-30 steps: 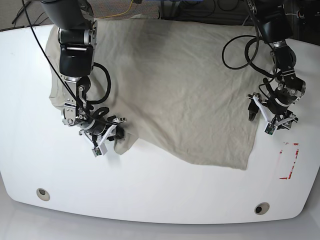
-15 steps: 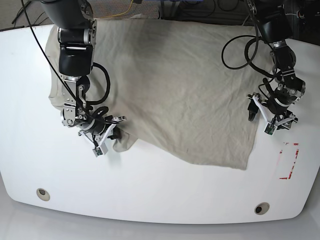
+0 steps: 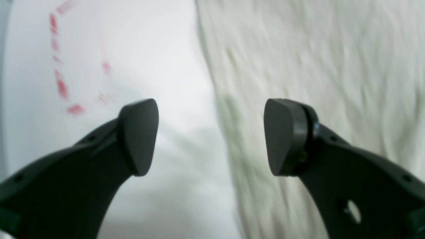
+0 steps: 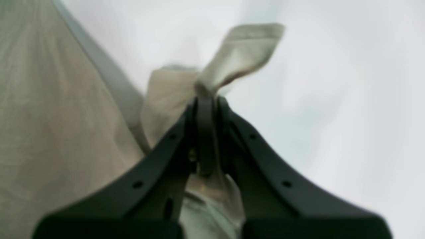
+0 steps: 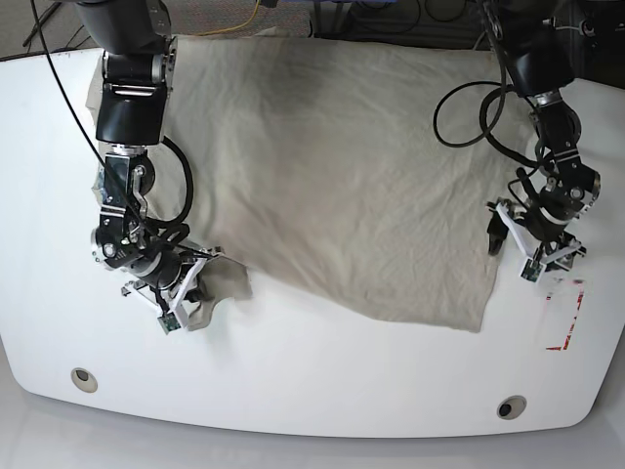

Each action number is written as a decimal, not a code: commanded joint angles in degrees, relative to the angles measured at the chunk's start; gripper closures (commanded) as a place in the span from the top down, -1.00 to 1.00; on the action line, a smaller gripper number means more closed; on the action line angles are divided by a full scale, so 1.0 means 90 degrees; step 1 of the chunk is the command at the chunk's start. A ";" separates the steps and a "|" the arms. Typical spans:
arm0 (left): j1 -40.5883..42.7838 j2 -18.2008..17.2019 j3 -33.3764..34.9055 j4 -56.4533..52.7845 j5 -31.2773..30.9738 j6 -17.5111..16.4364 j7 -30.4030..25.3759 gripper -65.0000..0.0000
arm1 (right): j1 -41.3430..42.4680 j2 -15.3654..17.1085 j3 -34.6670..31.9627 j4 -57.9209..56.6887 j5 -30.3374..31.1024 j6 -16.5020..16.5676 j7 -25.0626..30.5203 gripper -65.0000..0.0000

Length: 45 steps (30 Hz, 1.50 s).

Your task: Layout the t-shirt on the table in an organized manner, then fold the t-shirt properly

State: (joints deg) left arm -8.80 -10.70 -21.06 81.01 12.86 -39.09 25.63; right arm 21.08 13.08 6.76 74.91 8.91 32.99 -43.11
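Nearest the front edge of the table (image 5: 293, 391), on my right arm's side, my right gripper (image 5: 174, 293) is pressed together on a bunched corner of the t-shirt (image 5: 342, 166); the wrist view shows a twisted tab of cloth poking out above the closed tips. I hold it there, I judge, so that corner can be drawn outward and the crumpled flap laid flat. The cloth is soft, matte beige-grey cotton, finely creased, and it folds and puckers where I pinch it, so it will drag and stretch rather than slide stiffly.

On the opposite side, my left gripper (image 5: 535, 244) hangs spread wide and empty, straddling the shirt's side edge, one pad over cloth and one over bare glossy white tabletop; I read it as poised to take that edge. A red tape outline (image 5: 566, 313) lies just beside it.

Further back, the shirt's body lies spread across the middle of the table and reaches its far edge, mostly flat with shallow wrinkles
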 commanded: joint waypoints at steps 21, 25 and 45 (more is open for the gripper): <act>-0.1860 -0.0047 -0.0039 -0.1895 -0.0106 0.0060 -0.0186 0.40 | -0.0403 0.0046 0.0015 0.1488 0.0070 0.0022 -0.0558 -1.00; -0.2075 -0.0057 -0.0039 -0.2442 -0.0106 0.0070 -0.0215 0.40 | -0.0472 0.0056 0.0025 0.1498 0.0070 0.0022 -0.0558 -1.00; -0.2896 -0.0076 -0.0029 -0.4904 -0.0096 0.0617 -0.1368 0.40 | -0.0638 0.0056 0.0025 0.1820 0.0070 0.0022 -0.0577 -1.00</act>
State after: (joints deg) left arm -32.49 -10.74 -21.34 37.82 12.93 -33.41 15.57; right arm 13.91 13.02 6.72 89.01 9.17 33.21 -49.56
